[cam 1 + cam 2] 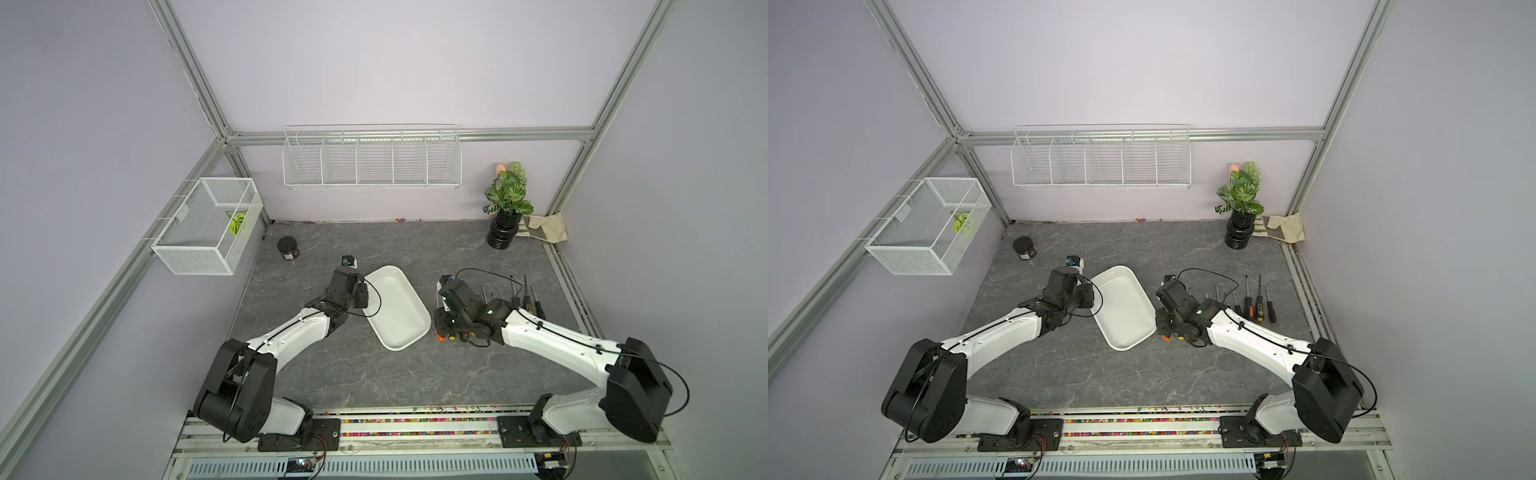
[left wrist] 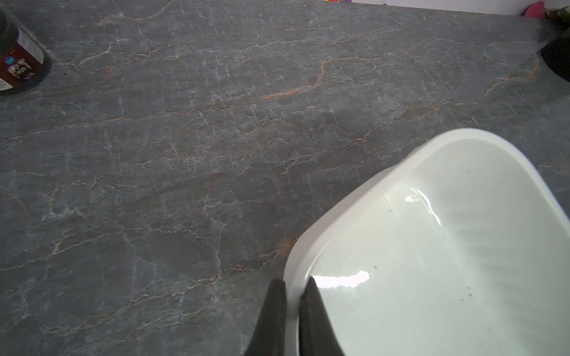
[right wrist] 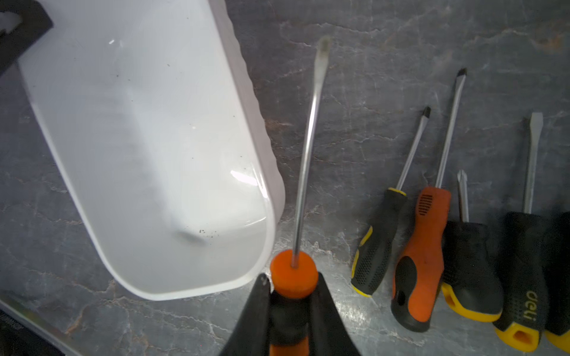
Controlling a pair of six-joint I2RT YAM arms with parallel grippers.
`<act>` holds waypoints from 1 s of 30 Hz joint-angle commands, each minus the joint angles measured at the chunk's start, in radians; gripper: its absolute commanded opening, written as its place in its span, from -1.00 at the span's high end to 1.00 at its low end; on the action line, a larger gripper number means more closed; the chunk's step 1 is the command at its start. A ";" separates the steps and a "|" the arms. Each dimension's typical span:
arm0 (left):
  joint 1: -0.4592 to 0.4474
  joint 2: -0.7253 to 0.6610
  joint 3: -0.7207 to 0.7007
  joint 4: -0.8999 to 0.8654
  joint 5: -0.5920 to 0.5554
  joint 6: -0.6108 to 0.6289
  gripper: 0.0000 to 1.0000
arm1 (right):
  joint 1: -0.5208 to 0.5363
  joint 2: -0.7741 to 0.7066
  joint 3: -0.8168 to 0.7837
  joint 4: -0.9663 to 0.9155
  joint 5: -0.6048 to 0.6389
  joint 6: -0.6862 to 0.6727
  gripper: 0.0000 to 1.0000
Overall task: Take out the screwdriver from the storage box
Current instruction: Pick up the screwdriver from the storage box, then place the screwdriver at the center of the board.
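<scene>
Right fingers [image 3: 257, 314] tight on screwdriver [image 3: 294, 279] — beside storage box [image 3: 148, 154]; left fingers [image 2: 273, 317] tight on its rim

Left pincer [image 2: 294, 282]: only two dark fingertips in the left wrist view, the rest cut by the frame edge; hidden under the wrist in both top views.
Storage box [image 2: 354, 197]: one rounded end alone in the left wrist view, remainder beyond the frame.
Jar [image 2: 21, 61]: partly cut off, label print too blurred to read.
Screwdriver [image 3: 294, 271]: handle lost past the frame edge between the right pincer [image 3: 292, 277] fingers; blade tip out of focus.
Other screwdrivers [image 3: 416, 262]: outermost handle sliced by the frame edge.
Green item [image 1: 236, 223] in wire-mesh basket [image 1: 199, 253]: veiled by mesh, too small to identify.
</scene>
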 commanded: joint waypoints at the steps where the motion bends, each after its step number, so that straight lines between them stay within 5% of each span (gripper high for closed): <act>1: -0.002 0.015 0.016 -0.009 -0.029 0.023 1.00 | -0.009 0.024 -0.004 0.068 0.011 0.049 1.00; 16: -0.001 -0.002 -0.023 0.036 -0.006 0.021 1.00 | -0.056 0.219 0.060 0.054 0.024 0.023 1.00; 30: -0.001 0.026 -0.015 0.024 -0.029 0.005 1.00 | -0.070 0.196 0.014 0.075 0.024 0.034 1.00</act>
